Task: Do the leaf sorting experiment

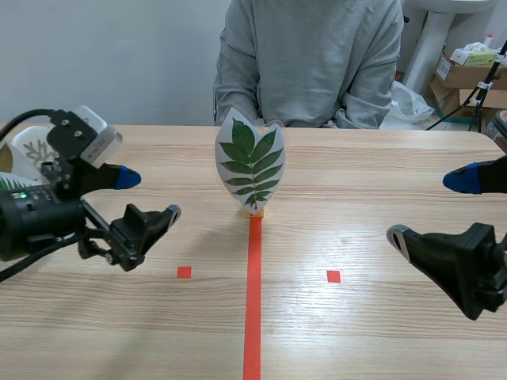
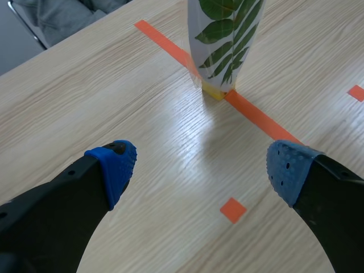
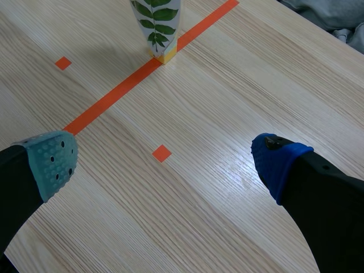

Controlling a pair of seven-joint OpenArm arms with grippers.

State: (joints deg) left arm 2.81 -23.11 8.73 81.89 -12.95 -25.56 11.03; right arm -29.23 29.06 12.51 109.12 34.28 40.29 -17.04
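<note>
A laminated leaf card [image 1: 250, 162] with a green compound leaf stands upright in a small yellow holder [image 1: 254, 211] partway along the orange-red centre line. In the left wrist view the leaf card [image 2: 223, 40] stands well ahead of my left gripper [image 2: 199, 165], which is open with nothing between its blue pads. My left gripper [image 1: 149, 196] hovers left of the card. My right gripper [image 1: 432, 207] is open at the right edge of the table. The right wrist view shows the leaf card [image 3: 157, 23] far ahead of that gripper [image 3: 165, 156].
A person in a grey sweatshirt [image 1: 309, 59] sits across the table behind the card. More leaf cards [image 1: 32, 150] lie at the table's left edge behind my left arm. Cardboard boxes [image 1: 467, 79] stand on the floor at the back right.
</note>
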